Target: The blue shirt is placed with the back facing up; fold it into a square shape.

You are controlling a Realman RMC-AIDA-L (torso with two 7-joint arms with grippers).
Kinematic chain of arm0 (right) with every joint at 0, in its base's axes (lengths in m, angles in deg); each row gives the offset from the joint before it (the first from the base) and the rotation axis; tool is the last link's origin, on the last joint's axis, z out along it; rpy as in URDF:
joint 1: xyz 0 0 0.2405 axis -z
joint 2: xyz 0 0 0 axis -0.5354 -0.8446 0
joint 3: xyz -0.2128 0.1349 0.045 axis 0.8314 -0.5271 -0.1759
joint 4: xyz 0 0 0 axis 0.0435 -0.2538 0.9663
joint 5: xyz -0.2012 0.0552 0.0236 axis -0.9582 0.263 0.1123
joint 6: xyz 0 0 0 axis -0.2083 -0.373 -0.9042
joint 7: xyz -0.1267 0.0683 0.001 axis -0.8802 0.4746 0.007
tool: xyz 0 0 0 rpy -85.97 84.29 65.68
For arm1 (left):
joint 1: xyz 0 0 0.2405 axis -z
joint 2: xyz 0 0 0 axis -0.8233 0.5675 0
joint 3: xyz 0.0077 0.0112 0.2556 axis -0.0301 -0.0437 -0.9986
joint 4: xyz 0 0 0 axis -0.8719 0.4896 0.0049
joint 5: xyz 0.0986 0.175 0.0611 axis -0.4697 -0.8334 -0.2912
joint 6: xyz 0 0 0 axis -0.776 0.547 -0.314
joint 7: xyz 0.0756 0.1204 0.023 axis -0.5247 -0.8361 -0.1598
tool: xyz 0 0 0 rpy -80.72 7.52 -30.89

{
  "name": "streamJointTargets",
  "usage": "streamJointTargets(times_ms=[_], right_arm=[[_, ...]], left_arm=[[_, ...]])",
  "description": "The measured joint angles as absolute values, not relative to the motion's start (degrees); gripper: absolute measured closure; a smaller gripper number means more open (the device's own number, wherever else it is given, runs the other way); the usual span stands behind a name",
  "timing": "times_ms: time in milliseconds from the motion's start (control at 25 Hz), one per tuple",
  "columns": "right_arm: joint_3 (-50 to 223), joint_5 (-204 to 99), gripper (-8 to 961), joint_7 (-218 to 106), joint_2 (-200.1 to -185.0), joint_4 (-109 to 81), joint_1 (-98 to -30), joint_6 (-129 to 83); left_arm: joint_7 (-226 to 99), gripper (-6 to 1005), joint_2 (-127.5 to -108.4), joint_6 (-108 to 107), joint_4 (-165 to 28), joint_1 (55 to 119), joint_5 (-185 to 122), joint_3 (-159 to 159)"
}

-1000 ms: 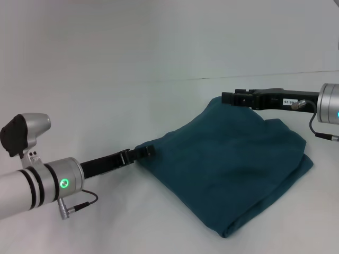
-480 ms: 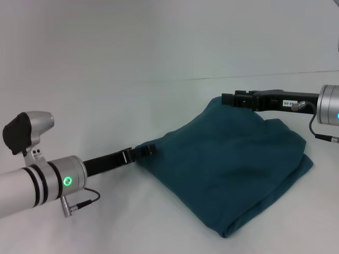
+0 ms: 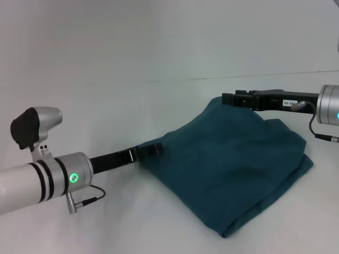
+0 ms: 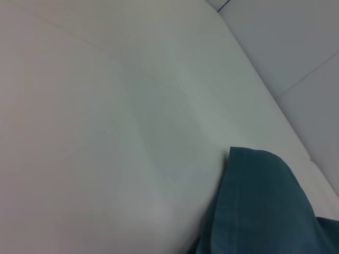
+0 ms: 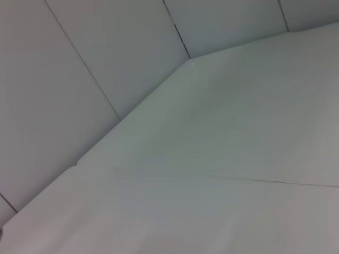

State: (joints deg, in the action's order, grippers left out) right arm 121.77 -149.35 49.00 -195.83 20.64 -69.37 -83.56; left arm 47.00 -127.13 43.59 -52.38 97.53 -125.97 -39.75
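Underneath, the blue shirt (image 3: 233,164) lies folded on a white table (image 3: 106,106).

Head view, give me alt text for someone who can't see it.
A folded blue shirt lies on a white table, with a robot arm reaching in from each side. The left tool meets the shirt's left corner, and the right tool sits at its far corner.

Dark teal-blue soft cotton T-shirt (image 3: 233,169): matt knit cloth, faintly creased. White tabletop (image 3: 132,106): smooth, matt. Silver arm housings: satin metal; black grippers: matt plastic, by the look.
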Motion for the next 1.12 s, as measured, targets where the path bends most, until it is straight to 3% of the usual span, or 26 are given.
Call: streamJointTargets(times_ms=[360,920,1120], right_arm=[[121.8,-149.4,354,49.0,-195.87,20.6,-69.4,-83.4],[121.8,-149.3,354,48.7,-195.98,20.6,-69.4,-83.0],[121.8,-149.3,354,48.6,-195.99,20.6,-69.4,-83.0]], left_arm=[[46.3,169,-127.15,42.9,-52.0,97.5,-126.0,-41.0],[46.3,628,-127.15,42.7,-51.8,97.8,-126.0,-42.0],[46.3,867,-127.15,42.1,-51.8,98.0,-126.0,-42.0]])
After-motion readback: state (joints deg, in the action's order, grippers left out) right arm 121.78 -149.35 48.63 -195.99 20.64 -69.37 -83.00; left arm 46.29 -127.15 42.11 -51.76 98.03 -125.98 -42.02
